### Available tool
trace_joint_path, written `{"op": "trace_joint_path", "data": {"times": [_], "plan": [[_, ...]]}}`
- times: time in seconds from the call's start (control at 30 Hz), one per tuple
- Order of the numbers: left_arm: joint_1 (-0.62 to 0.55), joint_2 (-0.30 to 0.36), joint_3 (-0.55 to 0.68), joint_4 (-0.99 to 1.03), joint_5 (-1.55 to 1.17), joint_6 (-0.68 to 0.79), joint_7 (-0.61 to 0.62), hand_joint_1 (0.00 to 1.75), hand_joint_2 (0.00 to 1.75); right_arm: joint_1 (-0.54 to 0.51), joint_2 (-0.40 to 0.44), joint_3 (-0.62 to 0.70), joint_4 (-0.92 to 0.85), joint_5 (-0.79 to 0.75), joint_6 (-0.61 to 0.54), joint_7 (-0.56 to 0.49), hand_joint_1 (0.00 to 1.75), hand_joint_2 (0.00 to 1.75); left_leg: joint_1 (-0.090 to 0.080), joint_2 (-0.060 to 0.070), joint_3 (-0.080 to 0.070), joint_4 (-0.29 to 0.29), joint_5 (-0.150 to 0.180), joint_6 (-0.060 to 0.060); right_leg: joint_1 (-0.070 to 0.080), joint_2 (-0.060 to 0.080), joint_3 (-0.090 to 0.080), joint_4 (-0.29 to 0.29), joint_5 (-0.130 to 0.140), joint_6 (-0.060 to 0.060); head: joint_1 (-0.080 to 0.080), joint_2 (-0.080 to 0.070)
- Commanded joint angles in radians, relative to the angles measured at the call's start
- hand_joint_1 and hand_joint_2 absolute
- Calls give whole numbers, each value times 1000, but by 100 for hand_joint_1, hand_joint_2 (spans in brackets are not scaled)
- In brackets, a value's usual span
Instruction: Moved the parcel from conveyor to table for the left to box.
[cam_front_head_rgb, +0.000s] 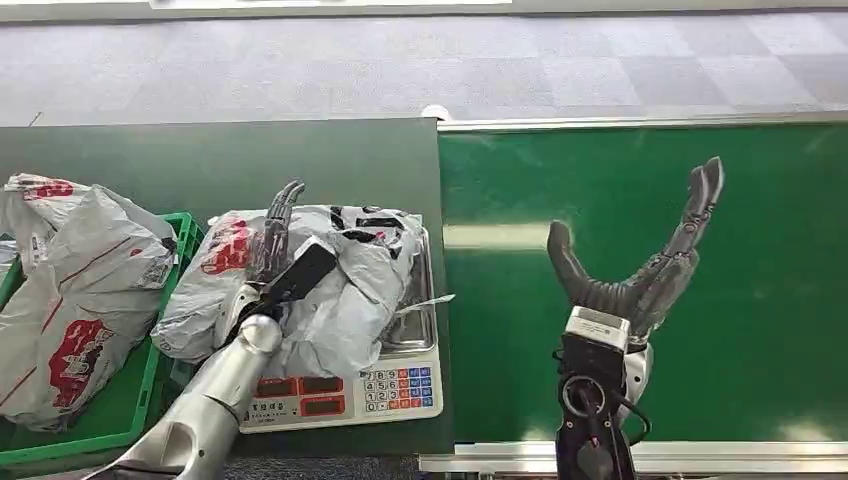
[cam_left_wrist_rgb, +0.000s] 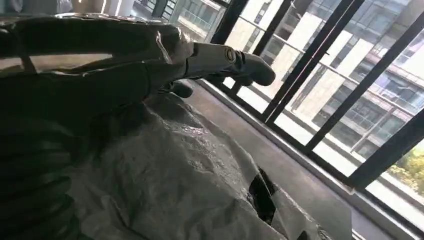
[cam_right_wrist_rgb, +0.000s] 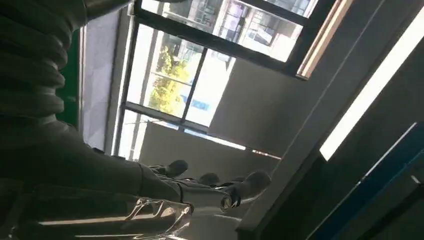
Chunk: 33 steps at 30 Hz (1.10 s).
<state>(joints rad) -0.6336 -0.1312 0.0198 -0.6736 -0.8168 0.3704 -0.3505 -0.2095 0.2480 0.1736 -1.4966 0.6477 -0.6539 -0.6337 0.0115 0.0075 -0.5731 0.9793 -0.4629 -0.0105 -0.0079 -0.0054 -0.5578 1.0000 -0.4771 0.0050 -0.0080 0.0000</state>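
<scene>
The parcel (cam_front_head_rgb: 340, 290), a grey plastic mailer bag with red and black printing, is lying on the steel pan of a weighing scale (cam_front_head_rgb: 410, 385) that is standing on the dark green table (cam_front_head_rgb: 200, 160), just left of the conveyor. The left hand (cam_front_head_rgb: 275, 255) is resting flat on top of the parcel, fingers stretched forward over the crumpled plastic and the thumb angled to the right; the left wrist view is showing the fingers (cam_left_wrist_rgb: 240, 62) extended above the bag surface, laid on it and not closed around it. The right hand (cam_front_head_rgb: 640, 265) is hovering over the bright green conveyor belt (cam_front_head_rgb: 740, 330), well apart from the parcel, with thumb and fingers spread wide and holding nothing. Further mailer bags (cam_front_head_rgb: 70, 290) of the same kind are sitting piled in a green crate (cam_front_head_rgb: 120, 420) at the left edge of the table, just beside the scale (red printing is visible on them, but no text is legible). The scale's keypad and red display windows are facing the robot. Grey carpeted floor (cam_front_head_rgb: 500, 60) is lying beyond the table and conveyor.
</scene>
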Motion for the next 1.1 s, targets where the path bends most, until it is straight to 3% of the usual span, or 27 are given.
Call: {"op": "trace_joint_path", "data": {"times": [0.03,0.07,0.1,0.17,0.63,0.83,1.03,1.1], "plan": [[-82,20,12,239,-91,-70,94,24,175,32,-34,-46,-60,-29,-8,-17,0,175,0,-2,1,-2,1,1,0,-1,2,-2,1,0,0,0],[-80,20,10,244,-94,-74,95,129,175,32,-33,-47,-60,-31,-7,-18,0,175,0,-1,1,-1,1,0,0,-1,2,-1,0,0,0,0],[-78,17,11,246,-93,-75,95,154,175,33,-33,-48,-60,-32,-8,-18,0,175,0,-1,2,-2,1,1,0,0,2,-2,1,0,0,0],[-76,19,18,256,-92,-93,88,171,175,34,-32,-53,-58,-38,-4,-21,0,175,0,-1,2,-2,1,1,0,0,2,-2,1,0,0,0],[-36,24,61,221,-85,-118,68,175,175,43,-35,-73,-63,-76,19,-42,0,175,-1,1,8,-3,0,1,-1,1,8,-2,1,0,0,0],[28,-38,177,-33,156,-62,-223,175,175,59,-36,-85,-69,-72,4,-44,0,175,0,0,8,-2,0,1,0,1,8,-2,1,0,0,0],[70,-39,150,-127,164,-89,-184,175,175,64,-37,-83,-73,-72,3,-44,0,175,0,-1,6,-1,0,1,0,0,6,-1,0,0,0,0],[121,-67,182,-266,308,-50,-306,175,175,67,-36,-82,-72,-75,4,-45,0,175,0,0,5,-2,0,1,0,0,5,-2,0,0,0,0]]}}
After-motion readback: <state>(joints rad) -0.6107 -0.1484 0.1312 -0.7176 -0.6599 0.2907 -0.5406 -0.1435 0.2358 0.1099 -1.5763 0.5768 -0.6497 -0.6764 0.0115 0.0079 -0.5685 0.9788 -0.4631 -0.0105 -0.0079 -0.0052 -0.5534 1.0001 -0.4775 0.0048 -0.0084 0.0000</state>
